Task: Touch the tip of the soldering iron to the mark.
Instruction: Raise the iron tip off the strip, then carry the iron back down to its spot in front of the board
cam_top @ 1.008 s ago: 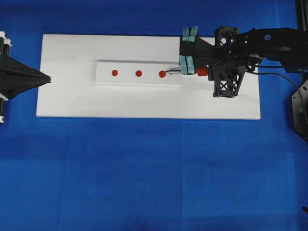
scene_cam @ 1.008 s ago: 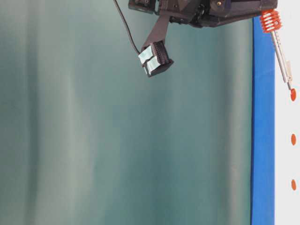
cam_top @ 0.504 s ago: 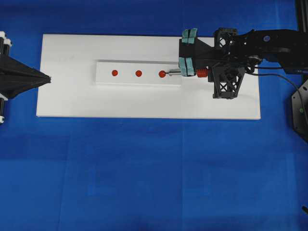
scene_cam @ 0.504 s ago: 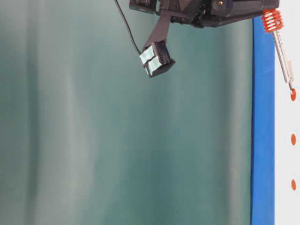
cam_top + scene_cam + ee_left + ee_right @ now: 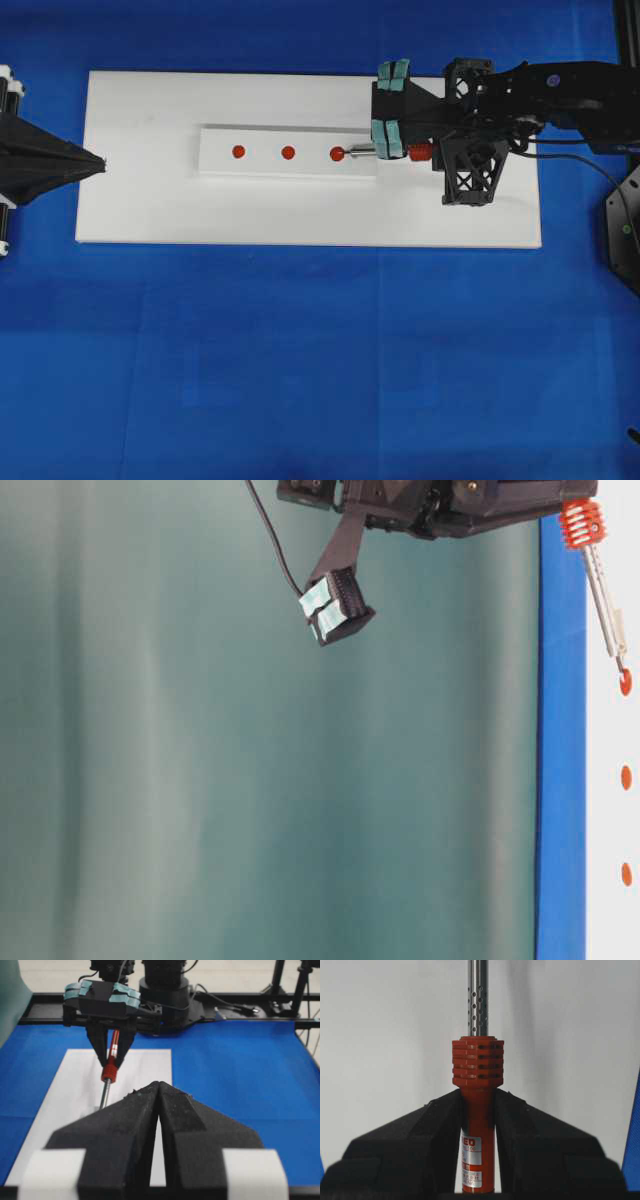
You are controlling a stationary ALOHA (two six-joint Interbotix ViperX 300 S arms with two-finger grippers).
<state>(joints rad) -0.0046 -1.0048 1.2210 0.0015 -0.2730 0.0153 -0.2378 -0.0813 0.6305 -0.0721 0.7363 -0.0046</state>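
We judged the soldering iron (image 5: 477, 1110) light and stiff, its smooth handle the sensible place to hold. The right gripper (image 5: 477, 1125) had its jaws clamped on that orange-red handle, the shaft reaching over the white strip (image 5: 260, 140) with the tip at the mark (image 5: 337, 154). True contact was too small to confirm. The left gripper (image 5: 158, 1110) rested with jaws closed and empty. The cord (image 5: 268, 535) was mostly cut off.
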